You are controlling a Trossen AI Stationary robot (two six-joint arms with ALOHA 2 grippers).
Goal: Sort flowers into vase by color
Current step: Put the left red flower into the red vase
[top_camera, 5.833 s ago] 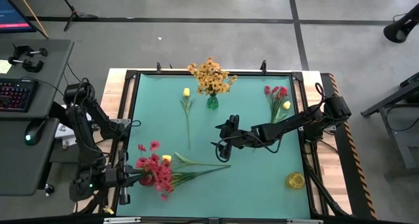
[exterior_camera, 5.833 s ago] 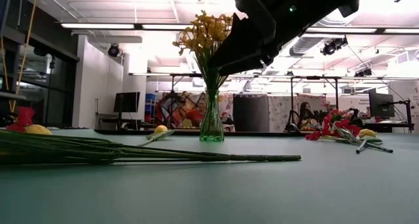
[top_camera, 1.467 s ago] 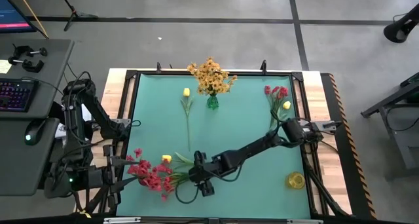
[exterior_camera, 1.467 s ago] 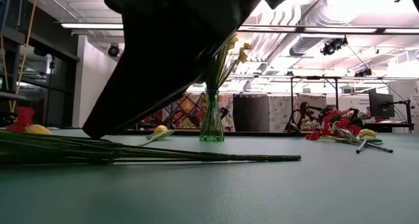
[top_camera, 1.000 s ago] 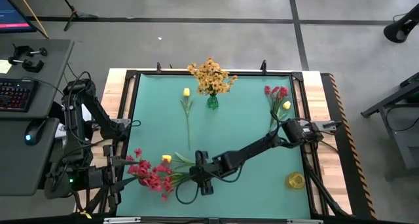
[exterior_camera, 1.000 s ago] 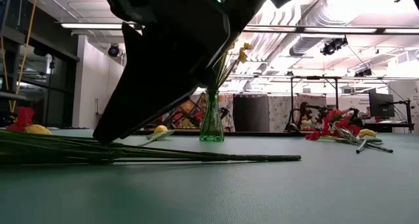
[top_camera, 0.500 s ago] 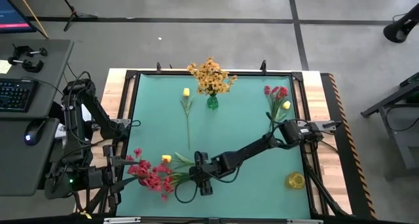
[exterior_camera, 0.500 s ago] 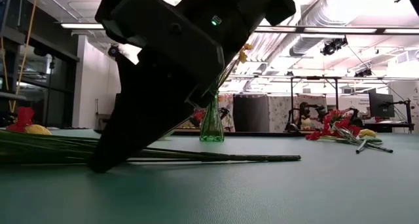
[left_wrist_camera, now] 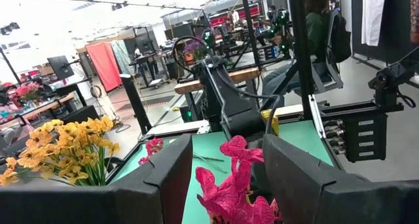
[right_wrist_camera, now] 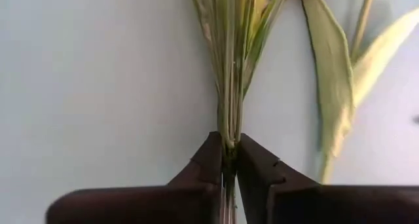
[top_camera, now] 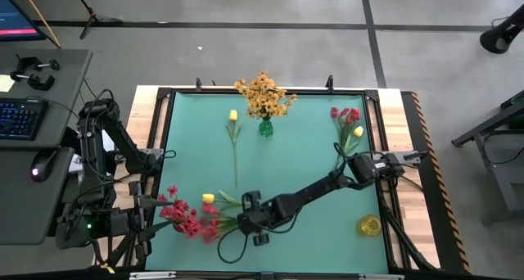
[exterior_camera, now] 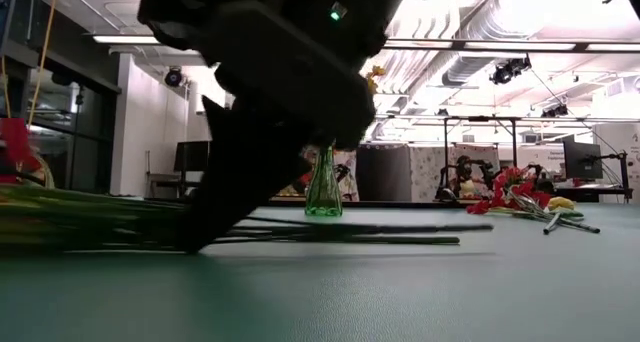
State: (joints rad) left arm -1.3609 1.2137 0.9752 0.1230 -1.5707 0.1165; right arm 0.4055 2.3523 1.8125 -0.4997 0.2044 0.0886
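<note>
The right end effector (top_camera: 246, 221) is clenched on the stems of the red-pink flowers (top_camera: 190, 219), lying well in front of the green vase (top_camera: 265, 127). Gripped at 1 narrow point, stems could slip loose. The left end effector (left_wrist_camera: 222, 185) hangs released.

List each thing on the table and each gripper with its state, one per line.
right gripper: shut on the red flower bundle's stems
red flower bundle: lying flat, stems pinched
left gripper: open, by the red blooms
green vase: upright, holding orange flowers
yellow tulip: lying flat
mixed flowers: lying flat
</note>
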